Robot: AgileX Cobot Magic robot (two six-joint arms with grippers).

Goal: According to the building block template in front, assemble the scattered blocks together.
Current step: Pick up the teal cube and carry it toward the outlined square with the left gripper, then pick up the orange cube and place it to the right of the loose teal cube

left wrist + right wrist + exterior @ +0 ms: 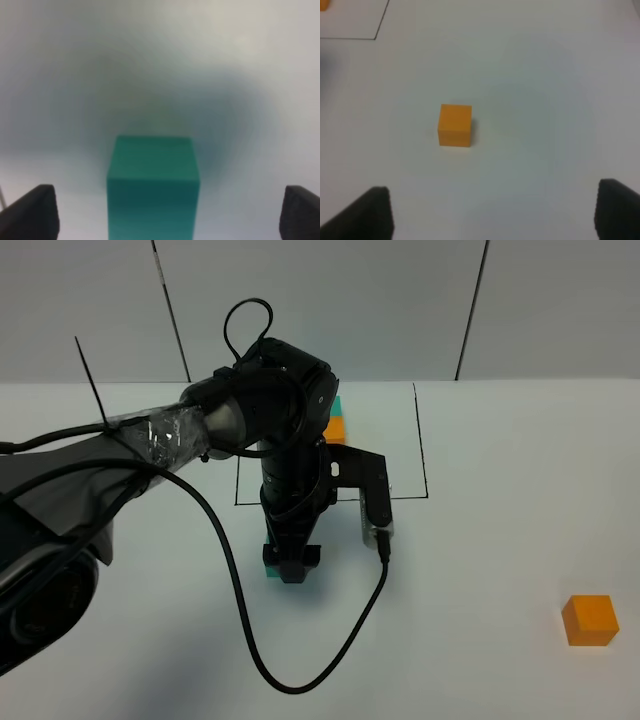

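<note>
Near right, the orange cube (590,620) is sitting free before the right gripper (492,211), which is spread wide and empty. Farther in, the left gripper (289,565), likewise spread and empty, is hovering above the teal cube (152,175), seemingly light and rigid, best pinched across opposite flat faces; the template (336,420) is lying beyond.

The white table (500,490) carries one loose orange cube (589,620), which lies alone toward the front right corner. A teal cube (152,185) stands near the middle, a little to the left. Close to the far edge a thin black rectangle (421,440) is drawn, and the teal-and-orange template pair (336,426) lies inside it, partly hidden.
</note>
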